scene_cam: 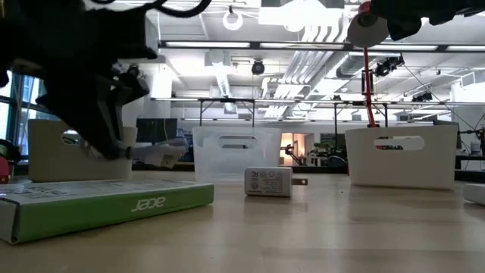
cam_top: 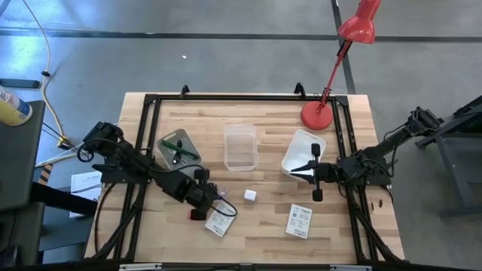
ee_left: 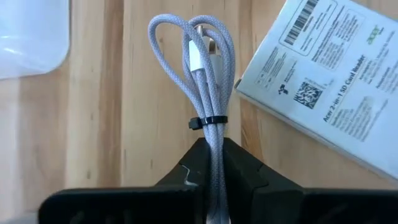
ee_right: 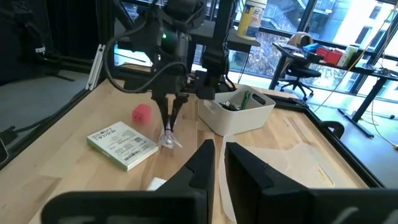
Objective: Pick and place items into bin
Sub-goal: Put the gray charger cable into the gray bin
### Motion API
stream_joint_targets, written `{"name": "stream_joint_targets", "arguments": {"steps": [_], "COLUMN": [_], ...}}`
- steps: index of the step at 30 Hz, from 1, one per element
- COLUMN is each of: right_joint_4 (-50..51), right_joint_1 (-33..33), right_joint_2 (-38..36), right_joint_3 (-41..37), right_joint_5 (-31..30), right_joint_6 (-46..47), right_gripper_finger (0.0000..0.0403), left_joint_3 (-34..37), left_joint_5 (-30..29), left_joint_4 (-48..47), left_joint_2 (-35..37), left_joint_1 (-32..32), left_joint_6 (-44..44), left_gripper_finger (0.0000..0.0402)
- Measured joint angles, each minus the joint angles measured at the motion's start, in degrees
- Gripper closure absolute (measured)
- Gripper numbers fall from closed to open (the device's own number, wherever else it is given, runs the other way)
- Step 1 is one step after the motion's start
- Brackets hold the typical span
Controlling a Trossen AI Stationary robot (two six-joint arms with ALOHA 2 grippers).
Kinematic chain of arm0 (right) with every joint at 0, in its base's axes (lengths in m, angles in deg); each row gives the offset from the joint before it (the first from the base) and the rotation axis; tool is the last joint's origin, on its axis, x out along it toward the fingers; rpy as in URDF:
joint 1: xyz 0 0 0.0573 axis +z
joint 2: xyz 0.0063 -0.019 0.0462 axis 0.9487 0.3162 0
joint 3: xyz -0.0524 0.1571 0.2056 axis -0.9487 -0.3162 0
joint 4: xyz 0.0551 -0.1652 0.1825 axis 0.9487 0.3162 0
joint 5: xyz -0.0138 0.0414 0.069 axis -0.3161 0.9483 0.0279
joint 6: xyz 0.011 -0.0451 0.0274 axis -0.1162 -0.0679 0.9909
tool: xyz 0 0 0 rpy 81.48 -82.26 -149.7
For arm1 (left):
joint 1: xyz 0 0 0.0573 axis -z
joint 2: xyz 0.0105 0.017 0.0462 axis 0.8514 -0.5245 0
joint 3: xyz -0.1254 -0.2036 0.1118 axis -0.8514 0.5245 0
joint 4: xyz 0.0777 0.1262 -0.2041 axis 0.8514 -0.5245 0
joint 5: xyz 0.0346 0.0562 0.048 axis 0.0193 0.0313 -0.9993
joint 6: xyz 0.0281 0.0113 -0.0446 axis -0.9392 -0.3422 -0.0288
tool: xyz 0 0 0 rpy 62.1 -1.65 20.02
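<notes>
My left gripper (cam_top: 207, 197) points down over the near left of the table and is shut on a pale braided cable bundle (ee_left: 202, 56), which is bound by a black tie. A flat white printed packet (cam_top: 218, 222) lies just beside it, and a second one (cam_top: 300, 220) lies to the right. The white cube (cam_top: 250, 195) rests on the wood, and the pink cube (ee_right: 142, 112) sits near the left gripper. The green stick (cam_top: 179, 144) lies in a grey bin. My right gripper (cam_top: 297, 172) hovers by the white bin with its fingers almost together, holding nothing. My left gripper pinches the cable bundle between its two fingers (ee_left: 189, 165), just behind the black tie (ee_left: 208, 121). The fingers come from above, pointing down, and lie along the bundle. Several strands are held together, and the looped end (ee_right: 168, 140) hangs below the fingers, clear of the table.
A clear bin (cam_top: 241, 147) stands mid-table, with the white bin (cam_top: 303, 153) to its right and the grey bin (cam_top: 169, 154) to its left. A red desk lamp (cam_top: 318, 114) stands at the far right. A black frame runs round the table's edges. Bare wood lies along the near edge.
</notes>
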Motion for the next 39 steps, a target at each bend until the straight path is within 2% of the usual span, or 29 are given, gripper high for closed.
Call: {"name": "stream_joint_targets", "arguments": {"steps": [5, 12, 16, 23, 27, 39], "right_joint_4": [0.0, 0.0, 0.0, 0.3, 0.6, -0.5], "right_joint_1": [0.0, 0.0, 0.0, 0.0, 0.0, 0.0], "right_joint_2": [0.0, 0.0, 0.0, 0.0, 0.0, 0.0], "right_joint_3": [0.0, 0.0, 0.0, 0.1, 0.1, 0.1], "right_joint_5": [0.0, 0.0, 0.0, 0.0, 0.0, 0.0], "right_joint_6": [0.5, 1.2, 1.5, 1.8, 2.0, 1.9], "right_gripper_finger": [0.0371, 0.0374, 0.0371, 0.0378, 0.0379, 0.0384], "left_joint_3": [-5.9, -14.3, -18.1, -18.8, -16.4, -2.3], "left_joint_5": [-2.2, -7.8, -11.0, -13.6, -14.1, -14.3], "left_joint_4": [-12.5, -34.0, -43.2, -56.3, -60.1, -53.8], "left_joint_2": [0.0, 0.0, 0.8, 3.8, 6.4, 14.1], "left_joint_1": [0.0, 0.0, 0.0, 0.0, 0.0, 0.0], "left_joint_6": [-1.2, -0.6, 0.4, 2.4, 5.3, 6.8], "left_gripper_finger": [0.0396, 0.0397, 0.0396, 0.0398, 0.0396, 0.0395]}}
